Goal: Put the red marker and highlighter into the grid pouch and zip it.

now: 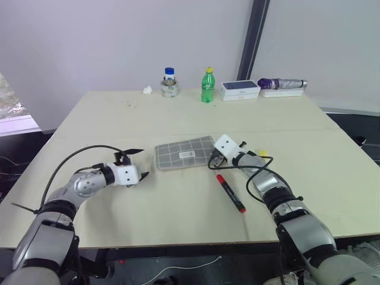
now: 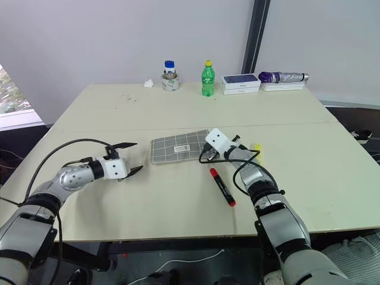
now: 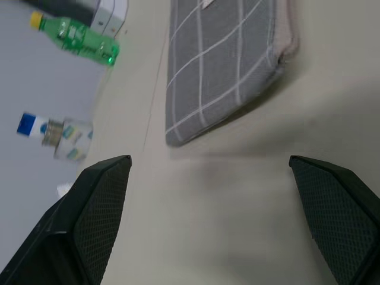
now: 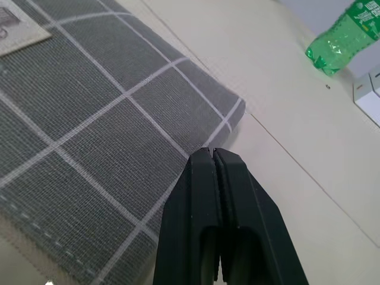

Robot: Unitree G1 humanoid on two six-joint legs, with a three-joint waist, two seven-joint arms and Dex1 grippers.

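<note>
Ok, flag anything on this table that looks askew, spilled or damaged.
Nothing spilled or damaged. The grey fabric grid pouch lies flat, slightly skewed to the beige table's edge; the black red-capped marker lies loose at an angle beside it.

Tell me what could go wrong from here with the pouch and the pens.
The right gripper is shut at the grid pouch's right end with nothing visibly pinched, so it may have missed the zipper pull. The left gripper is open and short of the pouch, so a tug could drag the unheld pouch. The red marker and highlighter lie close to the right arm, which might knock them away.
</note>
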